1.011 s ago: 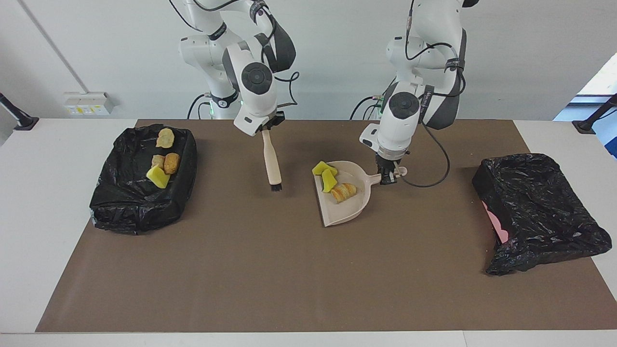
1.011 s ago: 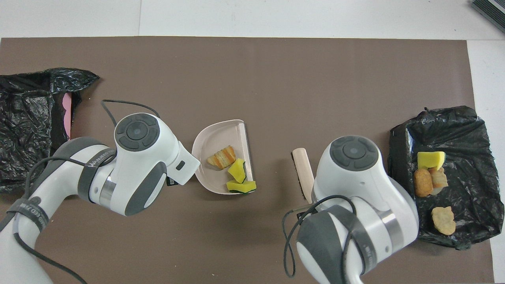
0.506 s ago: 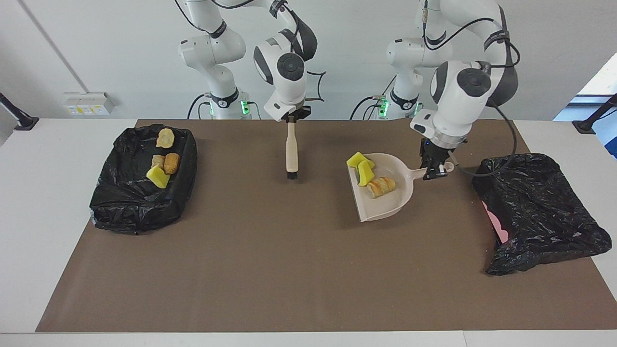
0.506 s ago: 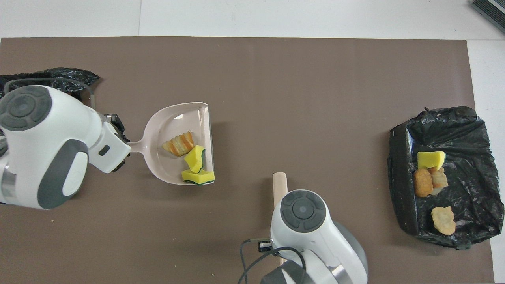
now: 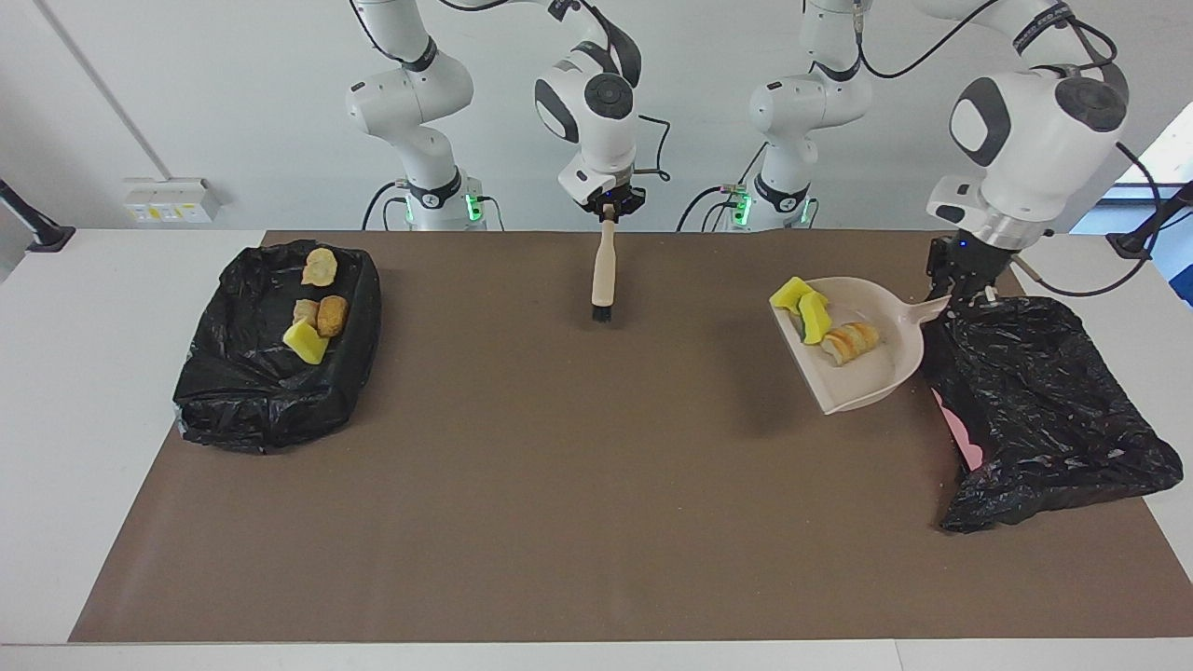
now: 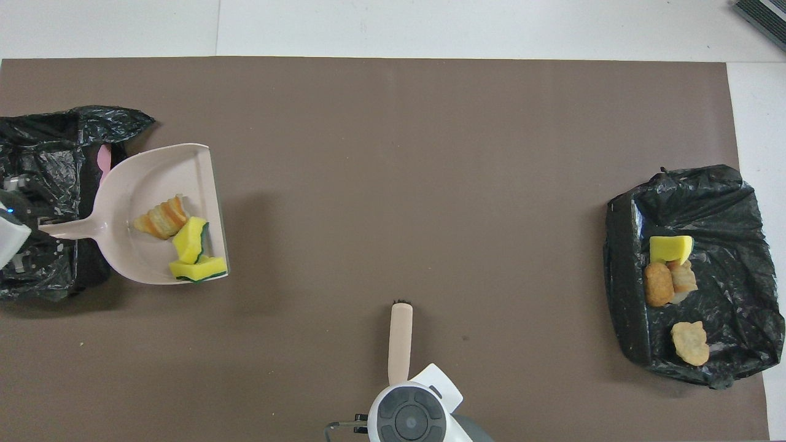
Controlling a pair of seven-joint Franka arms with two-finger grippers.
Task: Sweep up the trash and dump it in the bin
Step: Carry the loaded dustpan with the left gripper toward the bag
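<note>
Beige plastic dustpan [image 5: 862, 359] loaded with sponge and bread scraps [image 5: 825, 321], carried at the black bag-lined bin [image 5: 1044, 401].
My left pincer [image 5: 958, 280] pinches its handle; next tip it over the bin. Right pincer [image 5: 609, 211] pinches the wooden brush [image 5: 603, 275], waiting.

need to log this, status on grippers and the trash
Left gripper shut on dustpan handle, raised beside bin. Right gripper shut on brush, waiting. Three scraps in pan. Nothing in the way.

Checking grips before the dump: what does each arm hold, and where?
Left end effector: dustpan by its handle. Right end effector: brush by its handle top.
</note>
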